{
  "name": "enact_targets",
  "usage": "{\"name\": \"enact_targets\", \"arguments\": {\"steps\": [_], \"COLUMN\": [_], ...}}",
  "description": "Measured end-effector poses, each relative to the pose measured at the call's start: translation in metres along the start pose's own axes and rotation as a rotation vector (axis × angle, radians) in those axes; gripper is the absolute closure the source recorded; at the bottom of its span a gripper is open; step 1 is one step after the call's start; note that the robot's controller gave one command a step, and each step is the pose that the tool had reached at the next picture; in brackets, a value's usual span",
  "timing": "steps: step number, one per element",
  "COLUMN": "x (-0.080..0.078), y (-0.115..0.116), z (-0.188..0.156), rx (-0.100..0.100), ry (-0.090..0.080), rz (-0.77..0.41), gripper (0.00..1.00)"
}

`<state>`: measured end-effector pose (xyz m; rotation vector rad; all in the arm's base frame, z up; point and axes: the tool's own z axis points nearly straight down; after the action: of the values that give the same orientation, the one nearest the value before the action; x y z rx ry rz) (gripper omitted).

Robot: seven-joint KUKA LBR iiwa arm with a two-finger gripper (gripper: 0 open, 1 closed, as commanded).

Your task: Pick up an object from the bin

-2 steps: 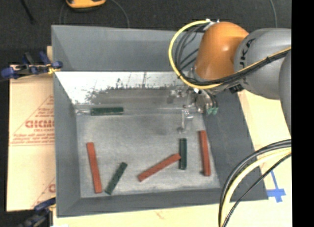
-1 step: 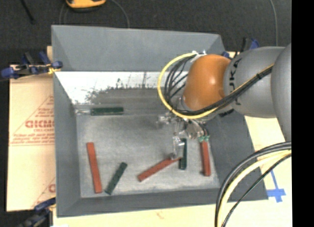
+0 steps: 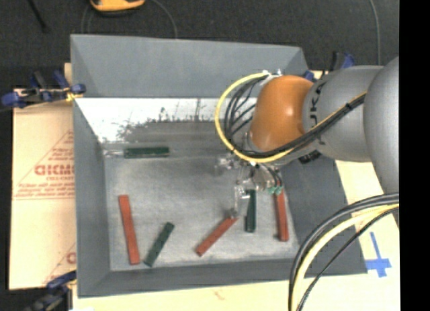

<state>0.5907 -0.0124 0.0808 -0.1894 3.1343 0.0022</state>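
Observation:
My gripper (image 3: 244, 191) hangs low over the right half of the bin, under the orange wrist cover. Directly below it a short dark green stick (image 3: 250, 214) lies lengthwise on the floor, its upper end tucked beneath the gripper. A red stick (image 3: 281, 217) lies just to the right of it, near the bin's right wall. Another red stick (image 3: 216, 236) lies slantwise to the lower left, its upper end close to the gripper. I cannot tell whether the gripper touches the green stick.
Further left a long red stick (image 3: 128, 229) and a dark green stick (image 3: 158, 243) lie near the front left corner. One more dark green stick (image 3: 146, 151) lies along the back wall. The arm and its cables cover the bin's right rim.

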Motion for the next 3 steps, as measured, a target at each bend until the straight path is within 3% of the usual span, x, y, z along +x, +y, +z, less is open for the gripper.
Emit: {"name": "enact_targets", "arguments": {"steps": [1,2,3], "x": [0.014,0.047,0.105], "y": [0.005,0.018,0.000], "z": [0.004,0.008,-0.003], "rx": [0.003,0.003,0.000], "ry": [-0.003,-0.004,-0.001], "rz": [-0.132,-0.468,-0.448], "gripper": [0.00,0.00,0.00]}}
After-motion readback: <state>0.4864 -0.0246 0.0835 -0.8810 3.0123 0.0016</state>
